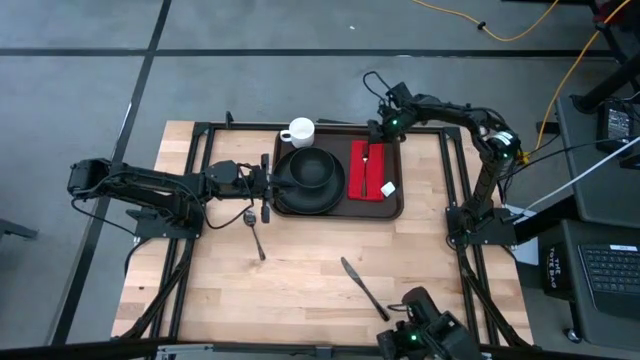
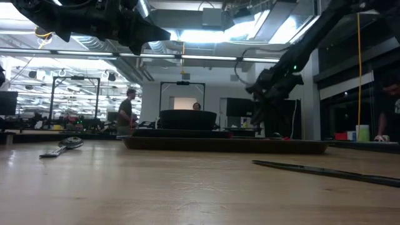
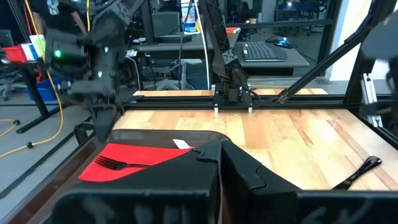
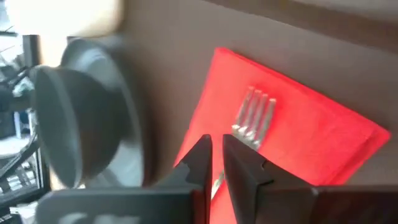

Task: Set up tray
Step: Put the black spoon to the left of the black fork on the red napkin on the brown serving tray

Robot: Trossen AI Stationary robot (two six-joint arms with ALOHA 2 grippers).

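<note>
The dark brown tray (image 1: pixel 396 205) lies at the table's far middle. On it a black bowl (image 1: pixel 310 168) sits in a round black plate (image 1: pixel 308 195), and beside them lies a red napkin (image 1: pixel 367 175) with a fork (image 4: pixel 255 115) flat on top. My right gripper (image 4: pixel 216 146) hangs just above the napkin's far end (image 1: pixel 375 133). Its fingers are a little apart and hold nothing. My left gripper (image 1: pixel 268 187) is shut and empty, and floats level and high beside the tray's left rim.
A white cup (image 1: pixel 299 131) stands in the tray's far left corner. A spoon (image 1: pixel 253 228) lies on the bare wood near the left arm, and a knife (image 1: pixel 363 288) lies toward the near edge. The near half of the table is open wood.
</note>
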